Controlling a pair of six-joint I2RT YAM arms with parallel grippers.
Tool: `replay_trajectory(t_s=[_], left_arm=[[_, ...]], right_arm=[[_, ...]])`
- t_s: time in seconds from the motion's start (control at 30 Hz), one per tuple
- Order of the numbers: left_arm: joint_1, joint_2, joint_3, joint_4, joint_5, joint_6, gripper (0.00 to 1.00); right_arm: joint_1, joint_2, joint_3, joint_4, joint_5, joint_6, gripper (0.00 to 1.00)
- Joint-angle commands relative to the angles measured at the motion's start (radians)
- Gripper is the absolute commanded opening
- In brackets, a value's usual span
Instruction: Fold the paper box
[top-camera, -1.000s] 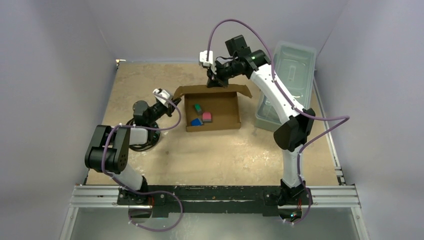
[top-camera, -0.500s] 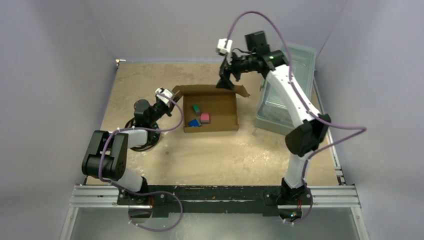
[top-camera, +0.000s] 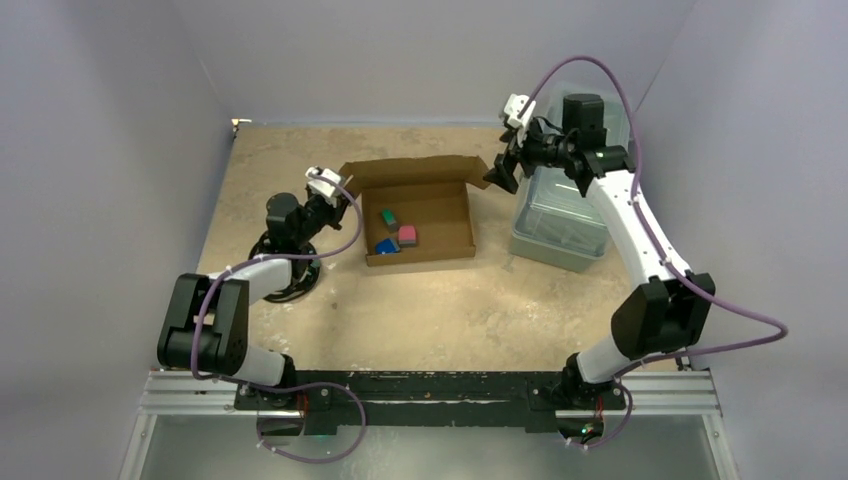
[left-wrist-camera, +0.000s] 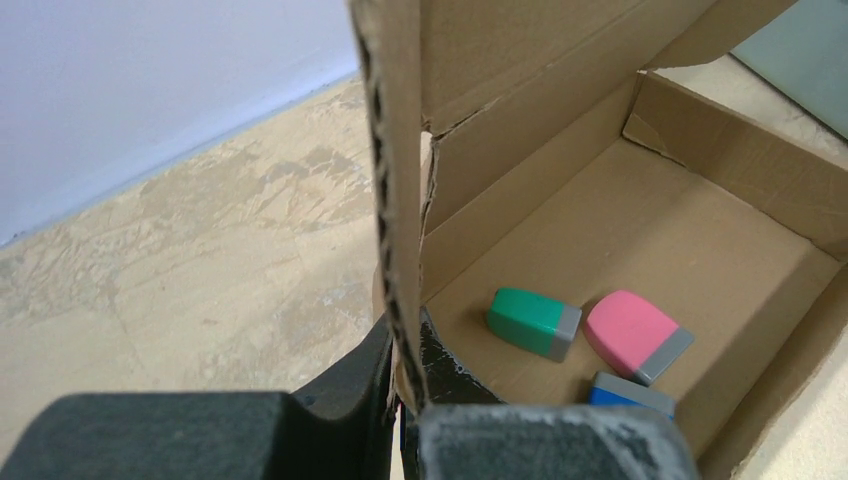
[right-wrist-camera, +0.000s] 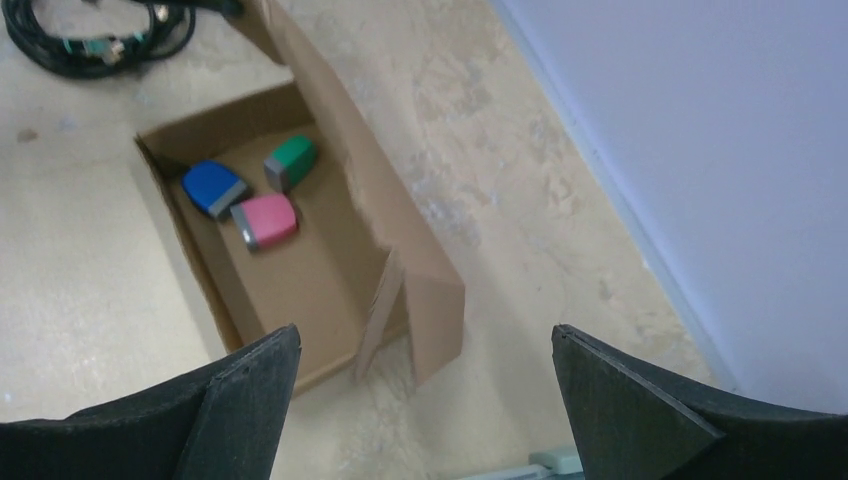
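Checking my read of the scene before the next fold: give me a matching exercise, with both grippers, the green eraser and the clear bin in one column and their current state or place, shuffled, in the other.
Things:
1. left gripper
2. right gripper
3. green eraser
4. clear bin

State or place:
A. jaws wide apart, holding nothing
B. lying inside the paper box
C. jaws clamped on the side flap of the paper box's lid
D. standing outside the paper box

Pairs: 1-C, 2-A, 3-B, 4-D
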Motion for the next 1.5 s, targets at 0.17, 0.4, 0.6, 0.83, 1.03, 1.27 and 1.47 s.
replay_trajectory(t_s=[0.17,0.4,0.6,0.83,1.03,1.27,1.47], left_arm=[[0.003,-0.087,0.02,-0.193,-0.081,-0.066,0.0],[0.003,-0.087,0.04,-0.231,-0.07,-0.106,0.0],[0.003,-0.08,0.081,-0.3,-0.057,-0.115,0.0],[0.005,-0.04,0.147,-0.382,-0.028,-0.15,0.0],[0.008,-0.016,0.183,-0.417,-0.016,-0.186,0.0],[0.008,-0.009,0.208,-0.438,-0.017,-0.241,0.0],[0.008,0.014,0.228,-0.459,-0.023,-0.327,0.0]], right_arm=[[-0.051,0.068,-0.043,0.011,-0.044,-0.286,0.99],[-0.041,0.155,-0.029,0.079,-0.096,-0.301,0.99],[-0.003,0.216,-0.005,0.148,-0.081,-0.294,0.97],[-0.002,0.273,0.001,0.232,-0.086,-0.235,0.87],[0.012,0.304,0.006,0.247,-0.07,-0.23,0.72],[0.035,0.272,-0.067,0.313,-0.017,-0.177,0.59],[0.082,0.221,-0.154,0.405,0.043,-0.107,0.42]])
